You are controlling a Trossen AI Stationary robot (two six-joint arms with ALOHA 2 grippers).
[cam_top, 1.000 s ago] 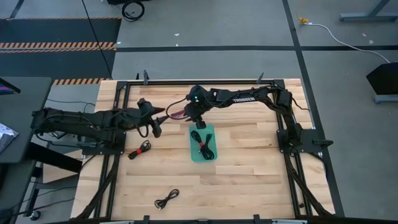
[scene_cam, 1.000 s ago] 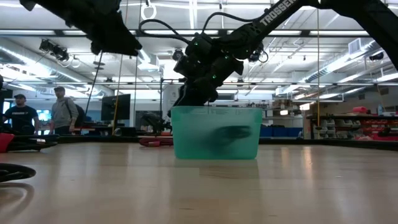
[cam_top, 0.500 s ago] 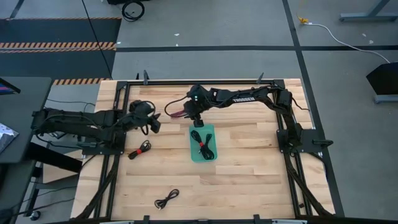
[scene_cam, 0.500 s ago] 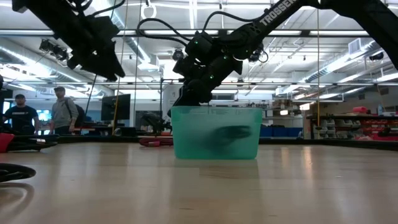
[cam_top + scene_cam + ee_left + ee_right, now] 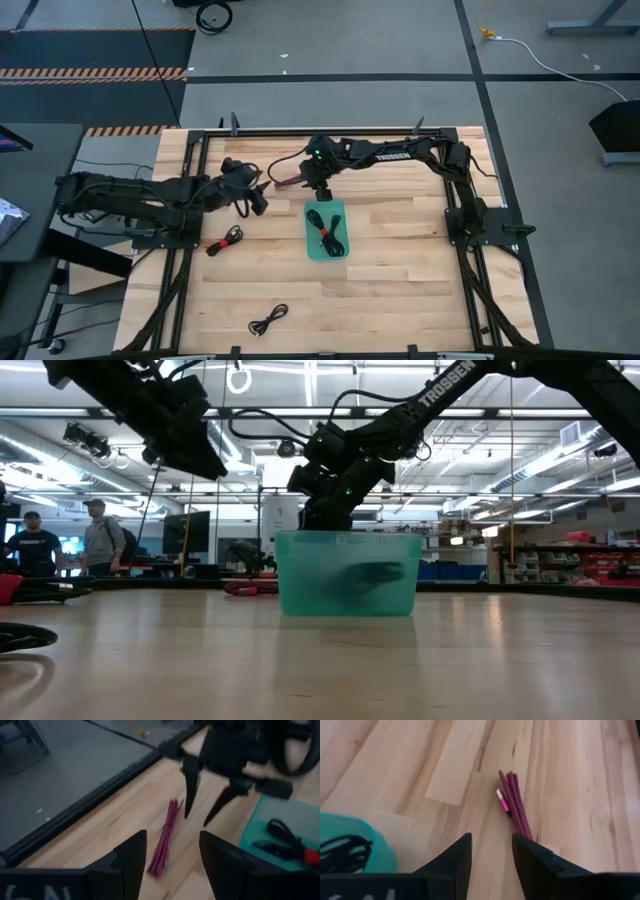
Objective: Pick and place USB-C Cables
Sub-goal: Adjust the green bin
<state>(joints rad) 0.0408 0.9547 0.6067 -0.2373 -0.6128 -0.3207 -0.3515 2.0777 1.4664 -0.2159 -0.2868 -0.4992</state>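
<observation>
Both pairs of jaws stand open with nothing between them. From the left wrist view the left gripper (image 5: 170,852) has its two dark fingers apart over bare wood, and the right gripper (image 5: 206,802) shows farther off, its two thin fingers spread and pointing down at the table (image 5: 400,290). In the right wrist view the right gripper's own fingers (image 5: 454,857) are likewise apart over the boards.

Seen from above, the left gripper (image 5: 256,199) hangs over the far left part of the table, and the right gripper (image 5: 318,186) sits just beyond the far end of the teal tray (image 5: 341,251), which lies near the table's middle.

A maroon cable (image 5: 287,181) lies loose on the wood at the far side, between the two grippers and close to the right one; neither touches it. It is a thin folded bundle with a pale plug end (image 5: 499,794) showing beside its strands.

Inside the tray are black cables (image 5: 325,232) with a red tie. To the left of the tray, on the table, is another black cable with red ties (image 5: 226,240), and a small black cable (image 5: 268,320) lies alone near the front edge, well apart from everything else.

In the room beyond the table, at the far left, two people (image 5: 100,540) stand.
</observation>
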